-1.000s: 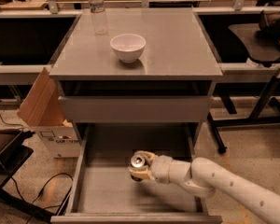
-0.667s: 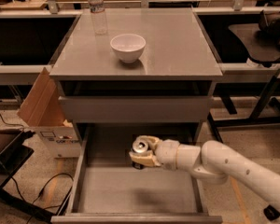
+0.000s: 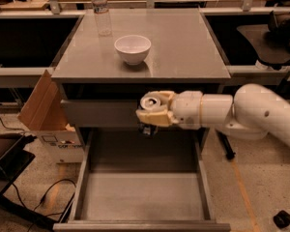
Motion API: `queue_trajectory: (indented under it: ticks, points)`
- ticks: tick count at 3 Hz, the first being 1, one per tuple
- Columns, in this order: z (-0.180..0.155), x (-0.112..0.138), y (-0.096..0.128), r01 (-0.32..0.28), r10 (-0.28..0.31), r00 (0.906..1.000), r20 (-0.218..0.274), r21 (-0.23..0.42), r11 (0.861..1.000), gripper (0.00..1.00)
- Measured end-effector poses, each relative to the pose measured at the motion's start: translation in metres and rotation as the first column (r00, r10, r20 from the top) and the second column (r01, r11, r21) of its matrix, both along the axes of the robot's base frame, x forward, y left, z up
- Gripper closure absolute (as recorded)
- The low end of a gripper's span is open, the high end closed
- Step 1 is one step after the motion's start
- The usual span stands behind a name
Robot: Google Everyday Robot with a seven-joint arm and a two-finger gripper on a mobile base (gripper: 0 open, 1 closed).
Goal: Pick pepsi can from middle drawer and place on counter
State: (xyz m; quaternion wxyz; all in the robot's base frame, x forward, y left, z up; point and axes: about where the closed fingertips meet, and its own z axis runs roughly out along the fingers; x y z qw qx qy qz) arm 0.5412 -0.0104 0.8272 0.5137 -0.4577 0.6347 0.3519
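Observation:
My gripper (image 3: 152, 111) is shut on the pepsi can (image 3: 150, 103). Only the can's silver lid and a dark sliver below the fingers show. The gripper holds the can in the air, level with the closed drawer front, above the back of the open middle drawer (image 3: 142, 195). The drawer's flat grey floor is bare. The glossy grey counter (image 3: 183, 47) lies just above and behind the gripper. My white arm reaches in from the right.
A white bowl (image 3: 132, 48) stands on the counter, slightly left of centre. A clear water bottle (image 3: 101, 11) stands at the back left corner. A cardboard box (image 3: 43, 111) sits left of the cabinet. Cables lie on the floor at lower left.
The gripper has lifted the can out of the drawer, up to the height of the closed drawer front. The drawer floor is now bare.

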Motion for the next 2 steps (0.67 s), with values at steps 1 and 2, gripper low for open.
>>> queue_trajectory:
  ticks: [1,2]
  points:
    - [0.077,0.027,-0.004,0.033,-0.033,0.9994,0.003,-0.008,0.999,1.00]
    - [0.132,0.073,-0.008,0.123,-0.123,0.9917,-0.037,0.012,0.992,1.00]
